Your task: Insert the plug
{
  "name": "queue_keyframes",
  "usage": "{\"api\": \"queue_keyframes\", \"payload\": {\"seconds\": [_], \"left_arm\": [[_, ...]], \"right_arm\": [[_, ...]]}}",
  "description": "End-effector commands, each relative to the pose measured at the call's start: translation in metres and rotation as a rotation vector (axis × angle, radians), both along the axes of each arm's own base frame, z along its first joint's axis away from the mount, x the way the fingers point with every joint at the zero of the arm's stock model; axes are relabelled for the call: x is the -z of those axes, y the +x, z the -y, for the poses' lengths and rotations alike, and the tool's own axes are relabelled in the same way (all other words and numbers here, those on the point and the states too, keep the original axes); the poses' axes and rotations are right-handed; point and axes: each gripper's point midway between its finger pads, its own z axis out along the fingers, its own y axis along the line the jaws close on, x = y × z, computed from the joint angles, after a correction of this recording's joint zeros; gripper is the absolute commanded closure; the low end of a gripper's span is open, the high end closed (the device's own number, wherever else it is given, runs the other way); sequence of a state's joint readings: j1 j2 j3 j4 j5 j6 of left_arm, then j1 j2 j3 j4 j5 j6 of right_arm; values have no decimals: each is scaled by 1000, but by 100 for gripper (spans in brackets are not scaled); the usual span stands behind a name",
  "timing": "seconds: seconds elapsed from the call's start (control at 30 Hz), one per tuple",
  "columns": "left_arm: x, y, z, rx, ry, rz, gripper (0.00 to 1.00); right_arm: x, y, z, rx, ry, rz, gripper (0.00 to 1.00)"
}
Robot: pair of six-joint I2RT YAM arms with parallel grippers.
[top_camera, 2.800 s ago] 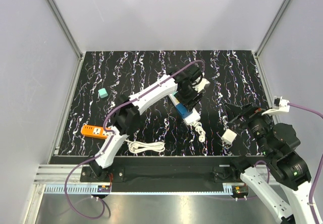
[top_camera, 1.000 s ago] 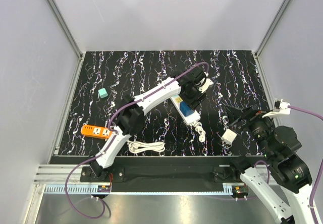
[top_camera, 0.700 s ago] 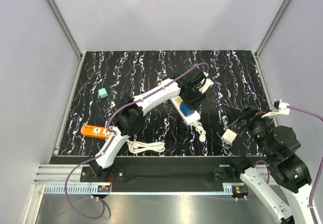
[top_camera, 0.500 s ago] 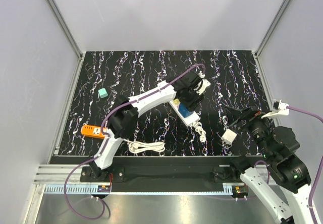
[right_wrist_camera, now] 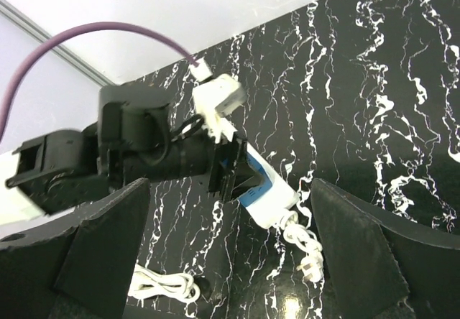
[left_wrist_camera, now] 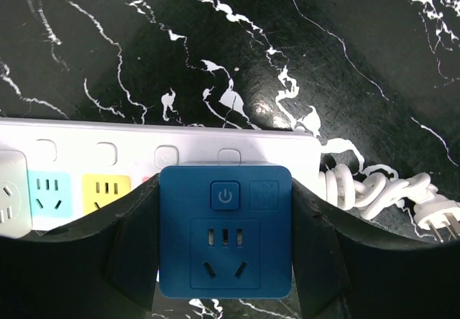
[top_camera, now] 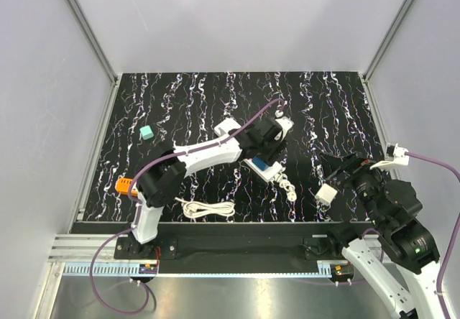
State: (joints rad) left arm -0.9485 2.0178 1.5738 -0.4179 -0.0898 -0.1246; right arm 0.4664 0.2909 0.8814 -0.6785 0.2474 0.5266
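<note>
The royal-blue plug [left_wrist_camera: 225,229] sits on the end of the white power strip [left_wrist_camera: 108,150], nearest the strip's coiled cord. My left gripper [left_wrist_camera: 225,207] is shut on the plug, one black finger pressed against each side. From above, the left gripper [top_camera: 263,155] is over the strip's near end [top_camera: 276,174], and only a sliver of the plug [top_camera: 266,166] shows. In the right wrist view the plug [right_wrist_camera: 251,187] shows under the left gripper. My right gripper [right_wrist_camera: 230,261] is open and empty, well to the right of the strip [top_camera: 339,174].
The strip's coiled white cord and pronged end [top_camera: 289,190] lie just right of the strip. A pale teal cube [top_camera: 147,133] sits at the far left. An orange socket block [top_camera: 123,185] is half hidden by the left arm, with its white cord [top_camera: 208,208] near the front edge.
The left arm has swung lower and to the left. Its gripper has come down over the strip's near end, still holding the blue plug. The right arm has barely moved.
</note>
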Motion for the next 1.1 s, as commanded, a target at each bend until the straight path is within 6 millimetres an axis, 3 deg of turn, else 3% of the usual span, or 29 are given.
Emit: {"api": "queue_keyframes", "payload": {"seconds": [0.0, 0.33, 0.63, 0.87, 1.07], "left_arm": [[29, -17, -18, -83, 36, -16, 100], [18, -24, -14, -157, -138, 85, 100], [49, -40, -23, -208, -174, 73, 100], [86, -56, -35, -215, -120, 20, 100], [97, -79, -40, -253, -123, 6, 100]], "right_arm": [[1, 4, 2, 27, 13, 0, 0], [12, 11, 2, 47, 17, -33, 0], [23, 14, -5, 38, 49, -75, 0], [27, 19, -8, 38, 48, -105, 0], [31, 20, -6, 54, 55, -111, 0]]}}
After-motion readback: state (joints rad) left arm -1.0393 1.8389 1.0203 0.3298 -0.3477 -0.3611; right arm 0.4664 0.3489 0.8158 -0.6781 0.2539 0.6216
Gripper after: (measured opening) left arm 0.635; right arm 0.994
